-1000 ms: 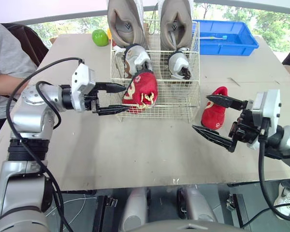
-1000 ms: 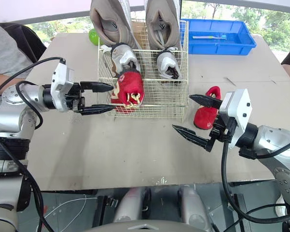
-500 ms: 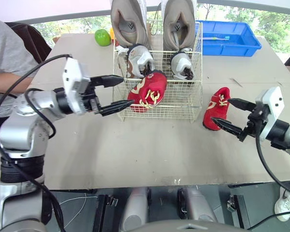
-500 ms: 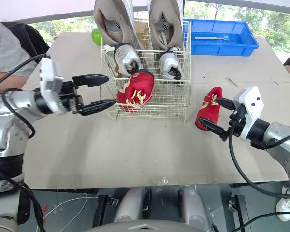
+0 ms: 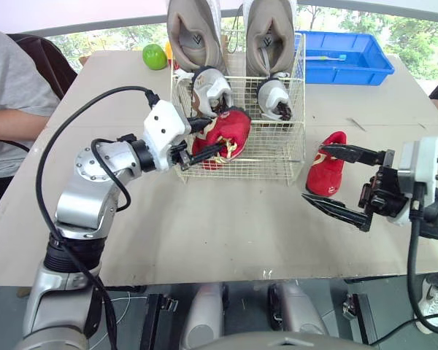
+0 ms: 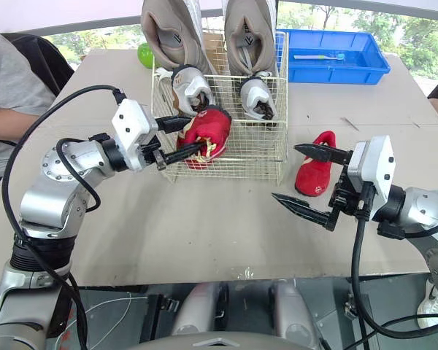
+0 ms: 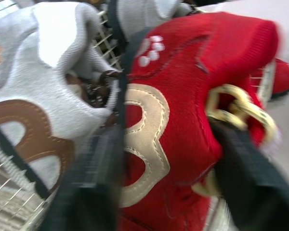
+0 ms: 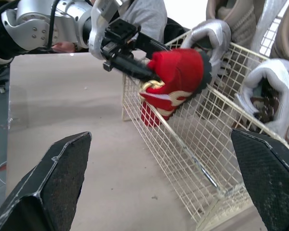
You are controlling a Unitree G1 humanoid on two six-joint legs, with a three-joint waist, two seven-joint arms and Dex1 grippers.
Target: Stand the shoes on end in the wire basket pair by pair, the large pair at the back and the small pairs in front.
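Left claw [image 5: 206, 138] is reaching into the front-left corner of the wire basket [image 5: 274, 164] and is clamped on a red shoe [image 5: 225, 133]. That shoe sits tilted rather than properly on end, leaning back against the left one of the small grey shoes [image 5: 210, 87].

The left wrist view gives the close-up. One black finger [image 7: 94, 178] is wedged between the grey shoe and the red one, and the other finger presses on the gold laces [image 7: 231, 103] side.

The right wrist view catches the same grab from across the worktop [image 5: 204, 226], so you can see the shoe's lean and both left fingers on it.

Right claw [image 6: 286, 172] is spread wide with nothing in it, hovering well above the worktop just beside the second red shoe [image 5: 328, 164]. That one lies outside the basket, near its right end.

From the head views, the big beige pair [image 5: 193, 33] stands on end along the back of the basket, with the grey pair right in front of it.

There's also a blue bin [image 5: 350, 58] behind the basket on the right, a green ball-looking thing [image 5: 155, 56] back left, and a person's grey sleeve [image 5: 14, 87] at the left edge.
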